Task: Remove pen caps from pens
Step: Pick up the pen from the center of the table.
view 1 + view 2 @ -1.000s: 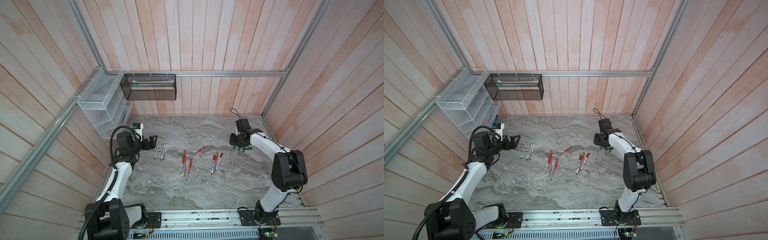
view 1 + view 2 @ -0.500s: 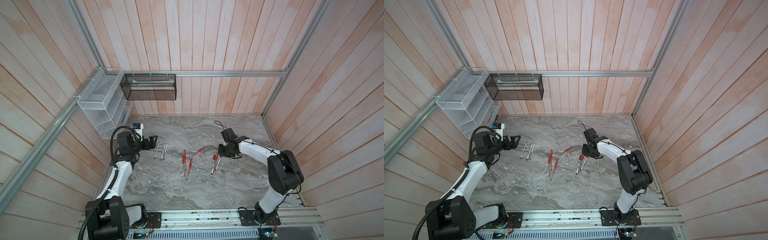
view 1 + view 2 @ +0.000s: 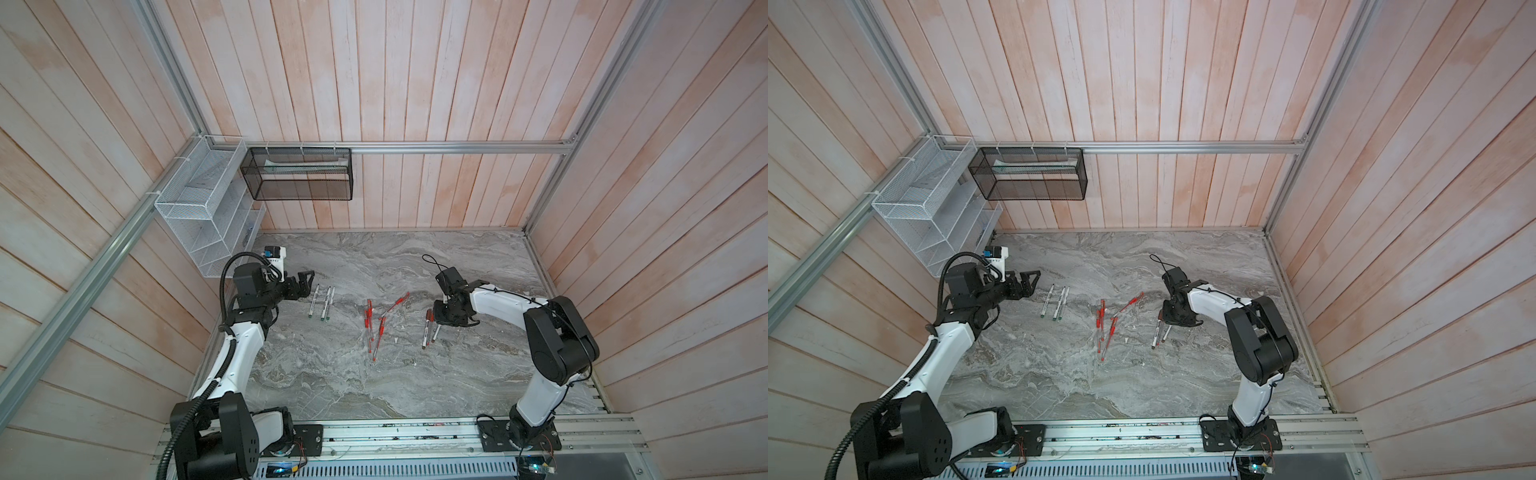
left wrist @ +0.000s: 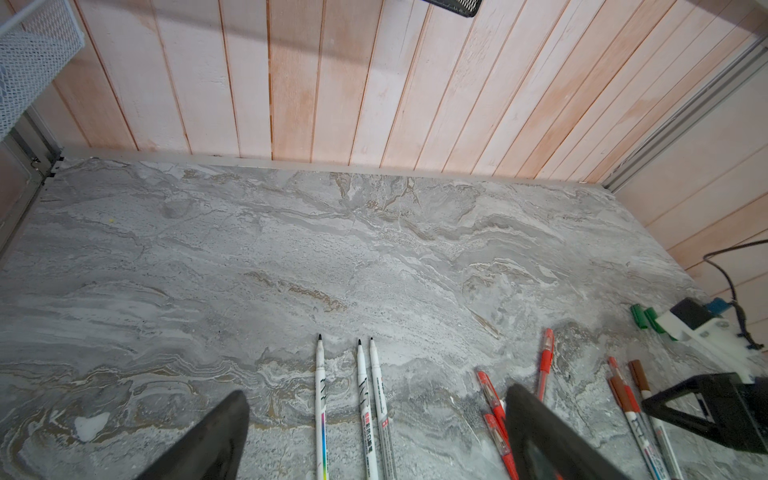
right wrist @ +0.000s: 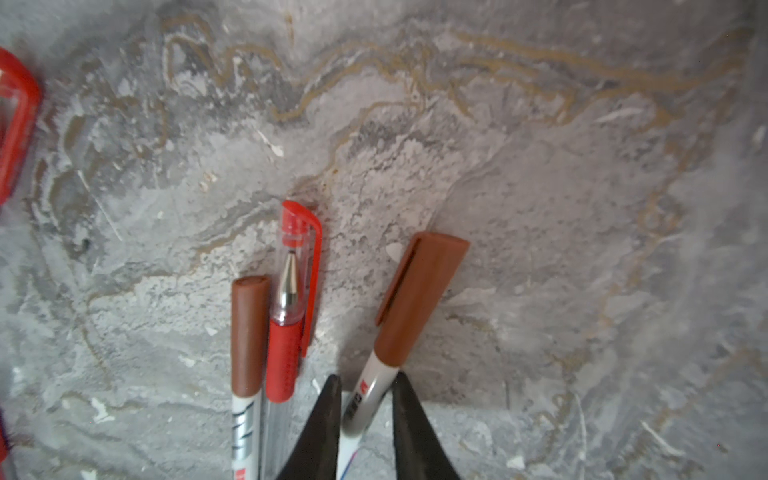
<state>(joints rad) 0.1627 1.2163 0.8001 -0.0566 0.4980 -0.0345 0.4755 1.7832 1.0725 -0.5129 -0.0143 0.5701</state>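
On the marble table (image 3: 332, 386), R side, the right gripper (image 5: 365, 376) is closing on the white barrel of a marker (image 5: 361, 409), just below its brown cap (image 5: 419, 291), which is on. Beside it lie another brown-capped marker (image 5: 249, 340) & a capped red pen (image 5: 291, 316), touching. L side: the left gripper (image 3: 306, 281) hangs wide open, holding nothing, near three uncapped white markers (image 3: 322, 301). Red pens (image 3: 374, 324) lie scattered mid-table. Two green caps (image 4: 644, 318) lie loose by the right arm.
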